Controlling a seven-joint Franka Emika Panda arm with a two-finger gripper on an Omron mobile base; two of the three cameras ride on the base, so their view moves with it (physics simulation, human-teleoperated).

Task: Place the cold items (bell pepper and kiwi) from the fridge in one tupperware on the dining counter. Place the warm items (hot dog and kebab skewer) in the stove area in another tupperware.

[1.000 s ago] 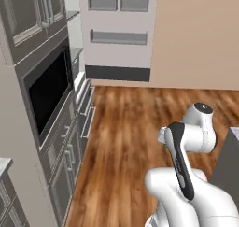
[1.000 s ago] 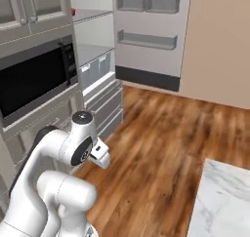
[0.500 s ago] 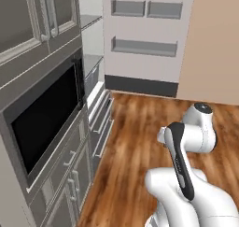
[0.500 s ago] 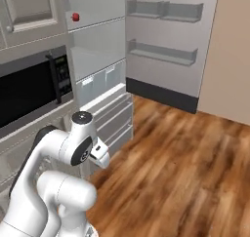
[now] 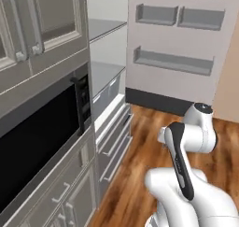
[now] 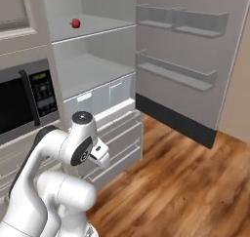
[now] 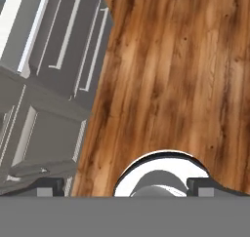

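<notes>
A small red round thing, by its look the bell pepper [image 6: 75, 23], lies on the upper shelf of the open fridge [image 6: 93, 70]. My gripper [image 6: 101, 158] hangs folded close to the arm, well below and in front of that shelf, pointing down at the wooden floor. In the hand view the gripper [image 7: 126, 185] stands open, its dark fingertips [image 7: 49, 186] far apart with nothing between them. The kiwi, hot dog, kebab skewer and tupperware are out of view.
A built-in microwave [image 6: 22, 104] sits left of the fridge, under solid-doored cabinets [image 5: 42, 20]. Grey fridge drawers [image 6: 117, 133] stand close to the arm. The fridge door [image 6: 185, 60], with its shelves, is swung open to the right. Wooden floor [image 6: 185, 182] lies ahead on the right.
The whole picture has shifted: the base has driven and turned toward the fridge, bringing its inside and the red item into view. The arm keeps its folded pose and the gripper stays open.
</notes>
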